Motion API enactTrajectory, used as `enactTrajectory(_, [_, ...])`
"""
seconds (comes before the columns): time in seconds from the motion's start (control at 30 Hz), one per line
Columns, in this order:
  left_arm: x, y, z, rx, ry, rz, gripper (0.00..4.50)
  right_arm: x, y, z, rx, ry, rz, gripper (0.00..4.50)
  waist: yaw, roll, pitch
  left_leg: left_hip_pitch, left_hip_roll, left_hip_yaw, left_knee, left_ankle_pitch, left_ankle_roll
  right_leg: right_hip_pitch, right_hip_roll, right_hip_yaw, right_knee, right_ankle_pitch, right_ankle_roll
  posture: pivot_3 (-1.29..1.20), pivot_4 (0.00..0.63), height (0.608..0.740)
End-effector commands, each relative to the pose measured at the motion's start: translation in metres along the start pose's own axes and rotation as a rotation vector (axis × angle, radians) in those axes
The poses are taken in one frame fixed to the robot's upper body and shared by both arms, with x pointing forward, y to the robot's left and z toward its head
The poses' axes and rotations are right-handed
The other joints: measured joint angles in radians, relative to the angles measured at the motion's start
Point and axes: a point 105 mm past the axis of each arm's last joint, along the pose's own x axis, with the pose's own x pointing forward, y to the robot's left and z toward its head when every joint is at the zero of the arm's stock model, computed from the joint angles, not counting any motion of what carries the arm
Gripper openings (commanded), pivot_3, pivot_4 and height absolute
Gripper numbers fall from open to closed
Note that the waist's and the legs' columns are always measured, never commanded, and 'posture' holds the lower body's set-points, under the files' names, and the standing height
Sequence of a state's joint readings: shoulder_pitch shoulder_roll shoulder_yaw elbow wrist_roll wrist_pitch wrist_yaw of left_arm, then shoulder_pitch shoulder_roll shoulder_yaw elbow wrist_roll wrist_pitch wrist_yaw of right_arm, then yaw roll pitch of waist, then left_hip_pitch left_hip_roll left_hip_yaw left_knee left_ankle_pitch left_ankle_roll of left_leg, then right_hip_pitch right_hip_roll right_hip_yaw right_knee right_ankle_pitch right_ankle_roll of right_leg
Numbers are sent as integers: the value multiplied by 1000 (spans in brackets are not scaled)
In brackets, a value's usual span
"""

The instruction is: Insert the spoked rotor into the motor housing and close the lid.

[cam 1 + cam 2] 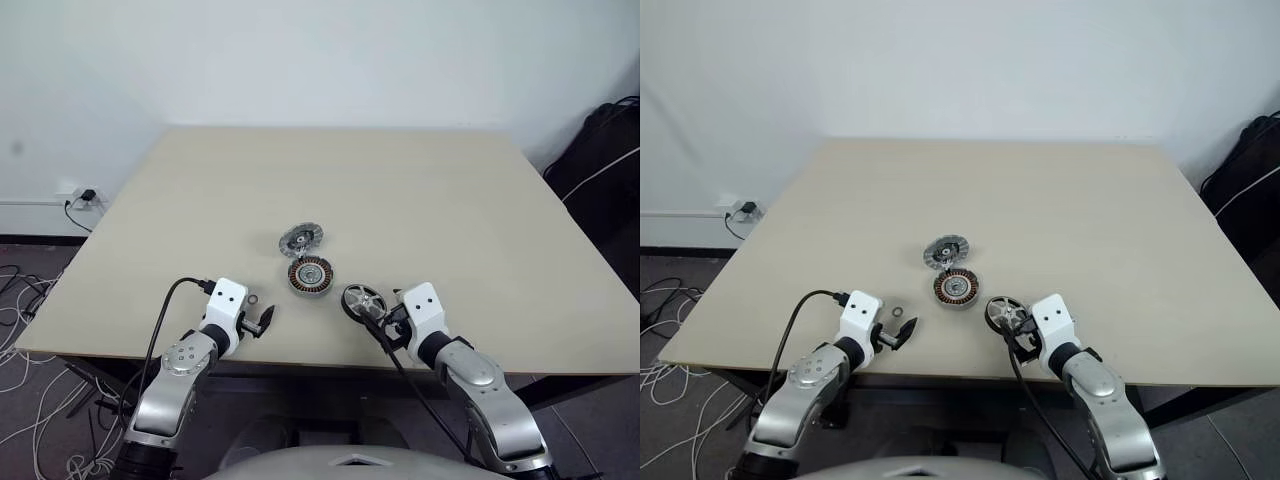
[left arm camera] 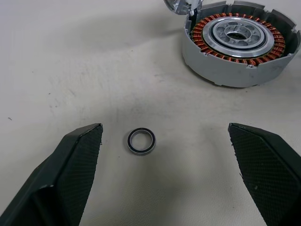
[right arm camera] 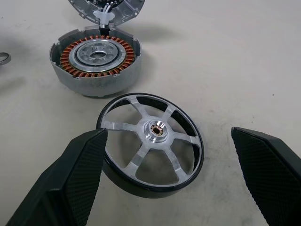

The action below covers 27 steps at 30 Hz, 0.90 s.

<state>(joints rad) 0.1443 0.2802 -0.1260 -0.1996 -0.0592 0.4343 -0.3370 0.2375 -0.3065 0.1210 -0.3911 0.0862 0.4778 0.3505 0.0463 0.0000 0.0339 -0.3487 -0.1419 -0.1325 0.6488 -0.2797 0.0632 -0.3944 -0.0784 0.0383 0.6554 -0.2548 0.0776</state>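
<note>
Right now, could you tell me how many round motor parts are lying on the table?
4: the lid farthest back, the housing just in front of it, the spoked wheel by the right gripper, and a small ring before the left gripper.

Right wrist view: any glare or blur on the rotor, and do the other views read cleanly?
Right wrist view: spoked rotor sharp, only a mild sheen on its spokes, soft shadow beside it; left wrist view: motor housing windings crisp, small ring in focus; eye views: even lighting, lid small with faint glints.
</note>
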Motion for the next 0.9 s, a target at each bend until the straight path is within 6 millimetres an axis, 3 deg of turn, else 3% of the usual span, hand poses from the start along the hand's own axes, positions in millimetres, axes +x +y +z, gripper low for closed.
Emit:
enactTrajectory(0.03, [-1,2,6,-5,-23,5,4500,0,-2,11,-9,-50,-5,4481,0,0,0,0,0,0,0,0,0,0,0,0,0,0,0,0,0,740])
enactTrajectory(0.9, [1,1,6,-33,-15,-5,4500,1,-2,11,12,-60,-7,4481,0,0,0,0,0,0,0,0,0,0,0,0,0,0,0,0,0,740])
